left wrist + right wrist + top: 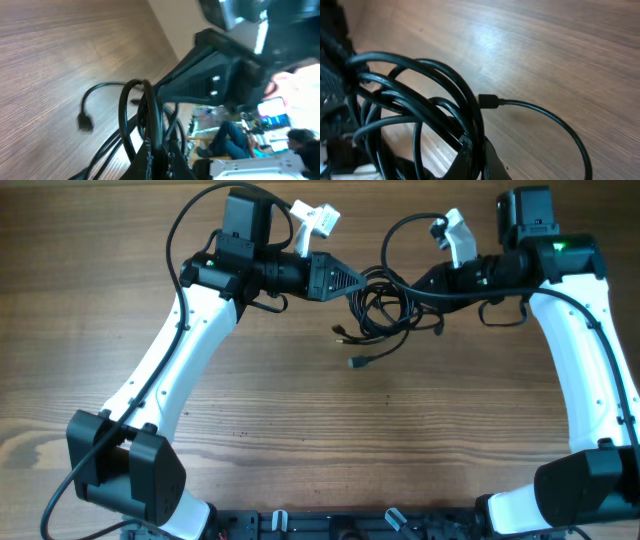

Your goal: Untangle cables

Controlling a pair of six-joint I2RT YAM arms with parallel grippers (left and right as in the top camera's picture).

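The cables (383, 305) are a knotted bunch of thin black loops at the back middle of the wooden table. Two plug ends (355, 363) trail toward the front. My left gripper (357, 283) comes in from the left and is shut on strands at the bunch's left side. In the left wrist view the dark fingertips (150, 157) pinch upright cable loops (131, 102), and a plug (85, 121) hangs above the wood. My right gripper (412, 286) reaches in from the right. Its jaws (479, 155) are shut on a strand of the bundle (420, 90), and a plug (487, 100) is beyond it.
The two grippers face each other a short gap apart, with the bunch between and just in front of them. The right gripper's black body (210, 80) fills the upper right of the left wrist view. Bare wood (320, 430) stretches toward the front edge.
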